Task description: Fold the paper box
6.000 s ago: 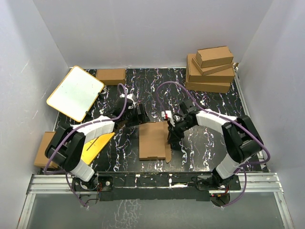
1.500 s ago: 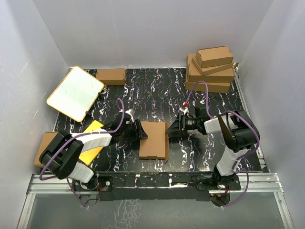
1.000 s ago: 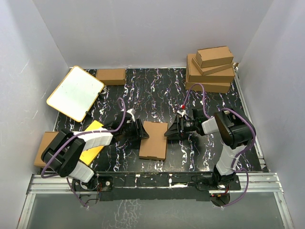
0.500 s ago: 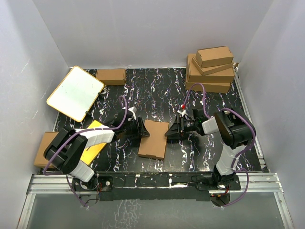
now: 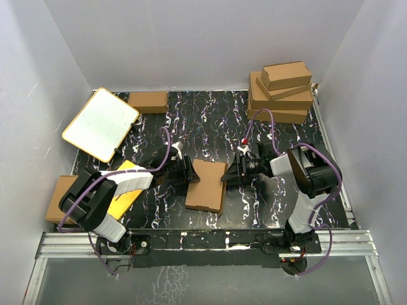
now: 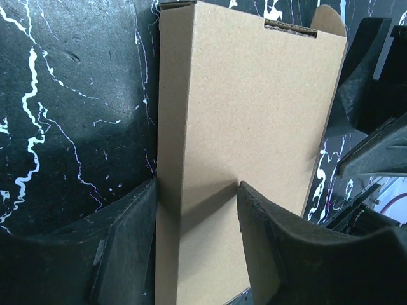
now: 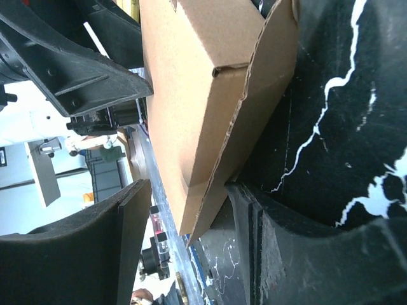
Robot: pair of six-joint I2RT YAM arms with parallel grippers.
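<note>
Black marbled table (image 5: 210, 127): left gripper (image 5: 189, 172) pinches paper box (image 5: 206, 186); right gripper (image 5: 227, 173) straddles it, grip unclear

A white board with an orange rim (image 5: 100, 124) lies tilted well beyond and left of the left pincer (image 5: 189, 171). A small brown box (image 5: 147, 100) sits farther back, and a yellow card (image 5: 122, 202) lies near the pincer's left. Well beyond the right pincer (image 5: 227, 173), to its right, stands a stack of cardboard boxes (image 5: 280, 95) on the black marbled table (image 5: 210, 121).
</note>
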